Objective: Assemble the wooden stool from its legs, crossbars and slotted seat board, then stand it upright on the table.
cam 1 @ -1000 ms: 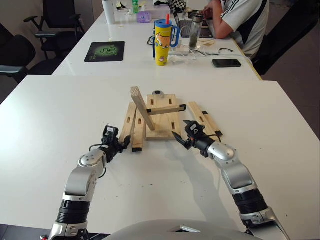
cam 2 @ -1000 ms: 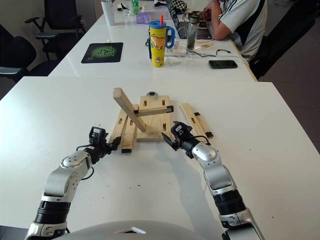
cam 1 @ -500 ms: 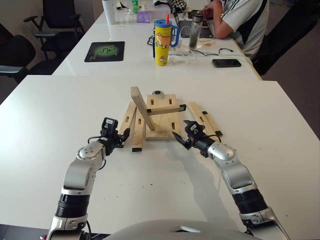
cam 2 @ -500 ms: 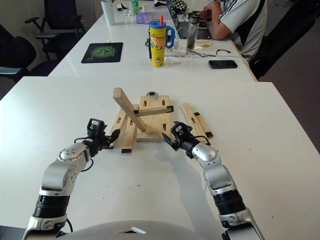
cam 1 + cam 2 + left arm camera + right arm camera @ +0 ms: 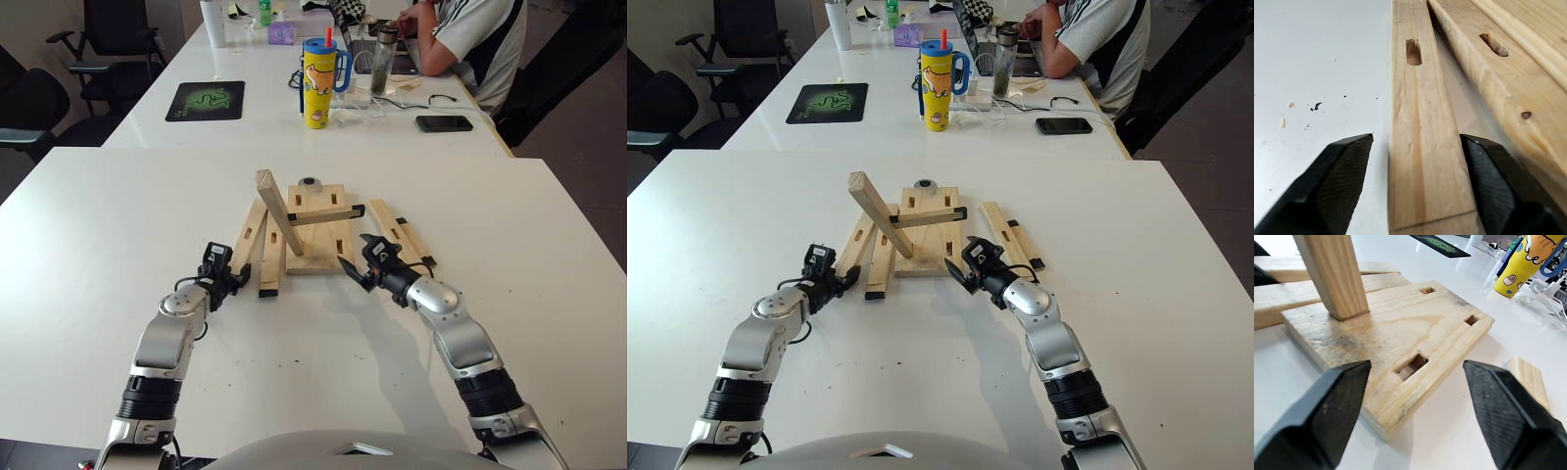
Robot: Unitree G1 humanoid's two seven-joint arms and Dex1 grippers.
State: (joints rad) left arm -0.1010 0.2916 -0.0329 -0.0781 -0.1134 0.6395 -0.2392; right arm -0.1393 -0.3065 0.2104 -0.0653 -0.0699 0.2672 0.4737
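**A:** What's new in your head view?

**B:** Your left gripper [image 5: 235, 278] has edged up to the near end of the loose leg [image 5: 253, 238], left of centre. Your right gripper [image 5: 355, 266] hasn't moved from beside the seat board [image 5: 328, 230]. A pickup looks close. The leg lies flat, its long axis running toward the frame's top and tilted slightly right.

**A:** Left wrist?

**B:** The fingers [image 5: 1342, 171] are spread, straddling the leg's end without clamping it.

**A:** Right wrist?

**B:** Also spread, empty, facing the board's corner.

The table [image 5: 88, 225] is overlooked from the head; wrist views are set close behind the left gripper [image 5: 1416, 139] and right gripper [image 5: 1417, 364], facing the shared stool parts [image 5: 333, 240].
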